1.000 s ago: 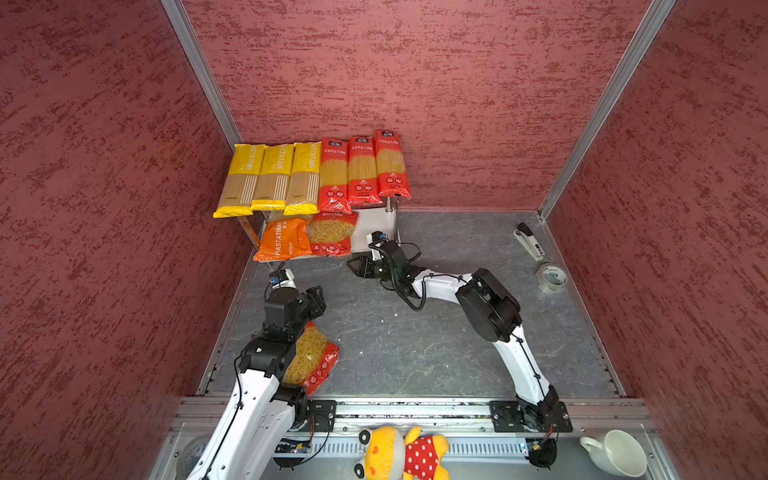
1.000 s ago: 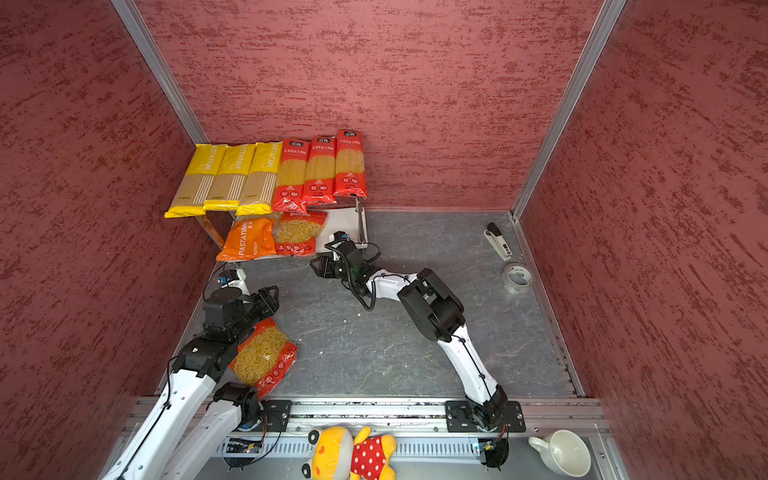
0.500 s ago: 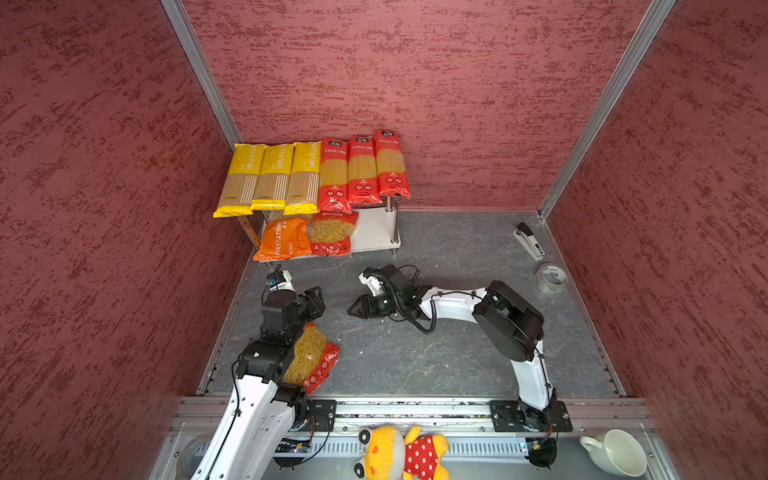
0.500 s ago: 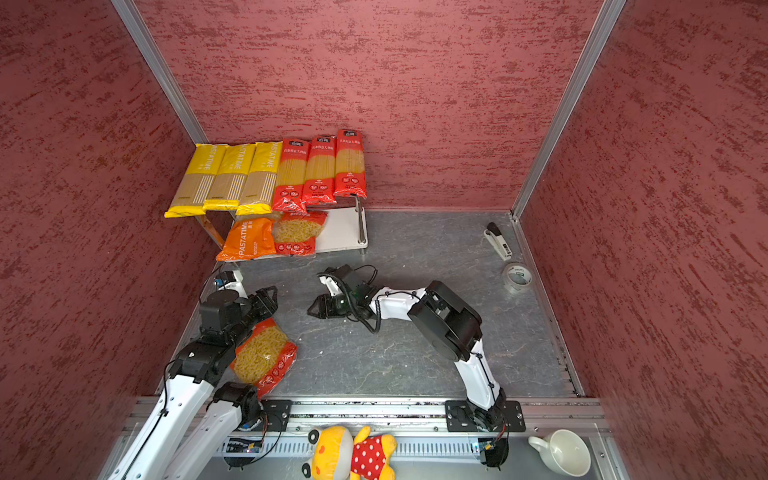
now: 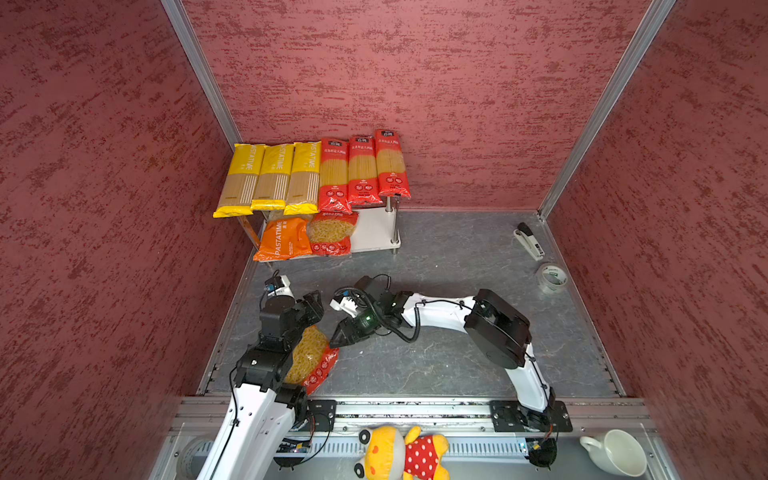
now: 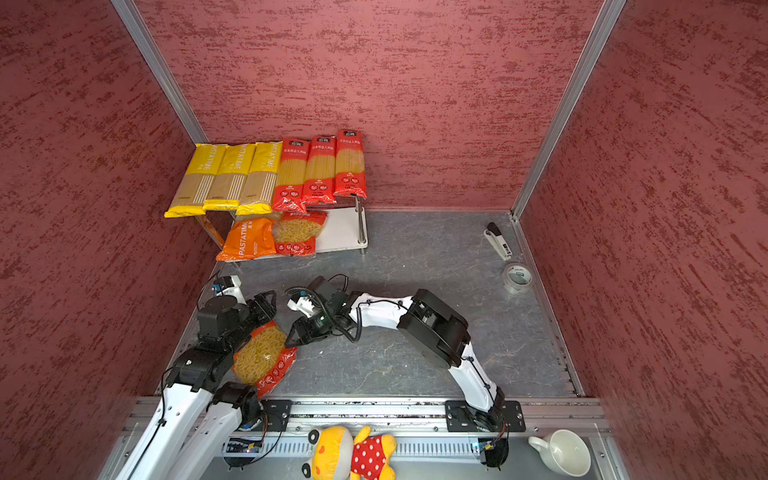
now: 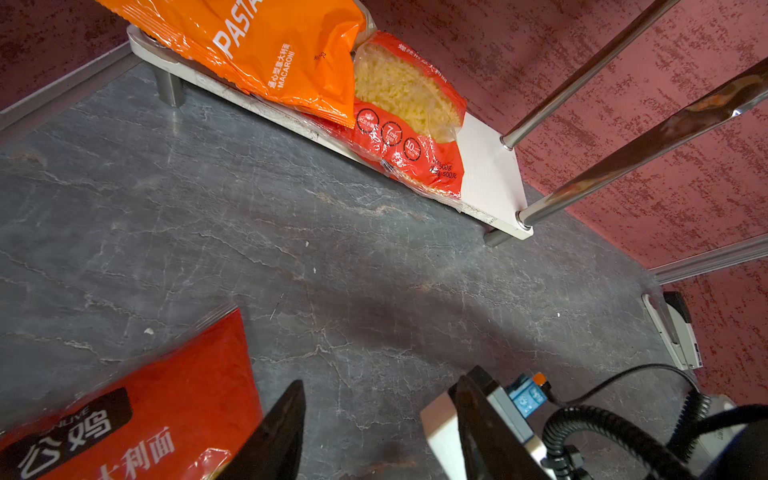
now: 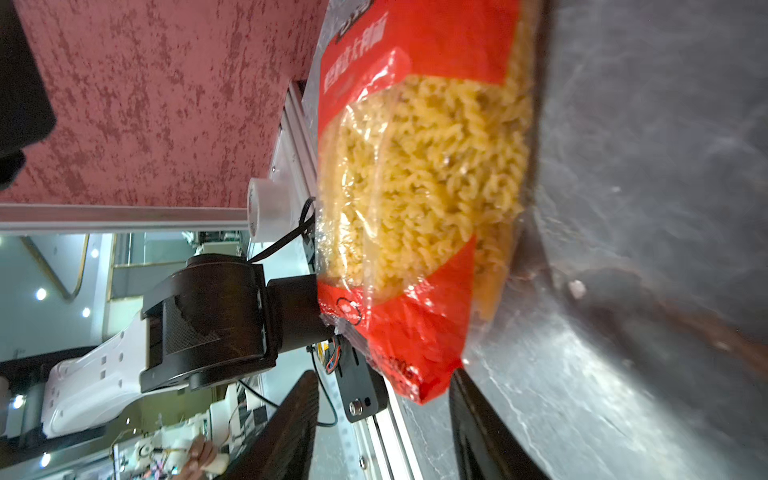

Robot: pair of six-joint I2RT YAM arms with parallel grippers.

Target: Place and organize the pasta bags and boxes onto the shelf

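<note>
At the table's [image 5: 436, 257] far left corner stands the shelf [image 5: 374, 232]. Its top board carries six long spaghetti packs side by side, ends sticking out over the front edge: three yellow packs [image 5: 272, 176] on the left, three red packs [image 5: 363, 170] on the right. That looks like sorting by colour, laid crosswise so all six fit.

On the lower board you have two bags: the orange bag [image 5: 284, 239] at the left end and a red bag [image 5: 332, 232] touching it. The right end is bare, I'd say kept free for the last one.

That last one, the loose bag [image 5: 309, 357], lies flat near the table's front left corner, partly under your left arm. So it is two of three bags shelved and one to go.

Your left gripper [image 5: 316, 305] hangs just past the loose bag's far end, jaws parted and empty. Your right gripper [image 5: 334, 340] reaches across to the bag's right corner, jaws also apart and gripping nothing. The wrist view puts that corner at the mouth of the gap, though I cannot tell if it touches a finger.

Along the right edge lie one stapler [image 5: 528, 242] and one roll of tape [image 5: 551, 278], well apart from the work.
</note>
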